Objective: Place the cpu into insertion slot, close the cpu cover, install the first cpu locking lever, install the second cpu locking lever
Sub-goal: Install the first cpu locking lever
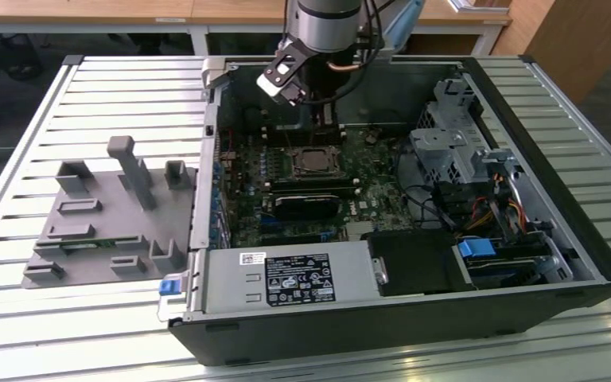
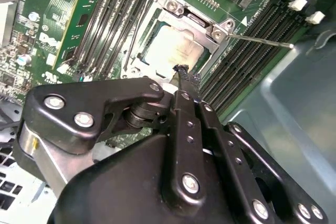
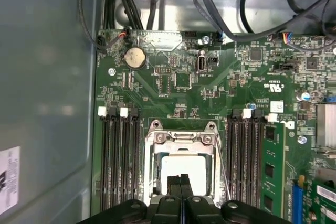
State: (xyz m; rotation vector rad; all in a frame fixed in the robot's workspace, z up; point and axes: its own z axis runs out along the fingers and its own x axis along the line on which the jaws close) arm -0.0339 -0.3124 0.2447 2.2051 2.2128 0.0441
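The cpu [image 2: 172, 51] lies flat in the insertion slot [image 3: 152, 167] on the green board, its pale top [image 3: 184, 167] showing through the window of the cpu cover [image 3: 181, 139]. The cover's silver frame [image 2: 197, 22] lies down over the chip. A thin silver locking lever [image 2: 262, 41] sticks out from one corner of the socket, away from the frame. My gripper [image 2: 184, 72] is shut with nothing between its fingers, and its tips [image 3: 181, 181] hover just over the socket's edge. In the exterior view my gripper [image 1: 327, 131] hangs inside the open case, behind the socket [image 1: 311, 161].
Long black memory slots [image 3: 118, 161] flank the socket on both sides. A grey power supply [image 1: 284, 278] sits at the case front. A perforated drive cage [image 1: 449, 151] and cables stand at the exterior view's right. A grey fixture [image 1: 104, 215] rests on the slatted table at the exterior view's left.
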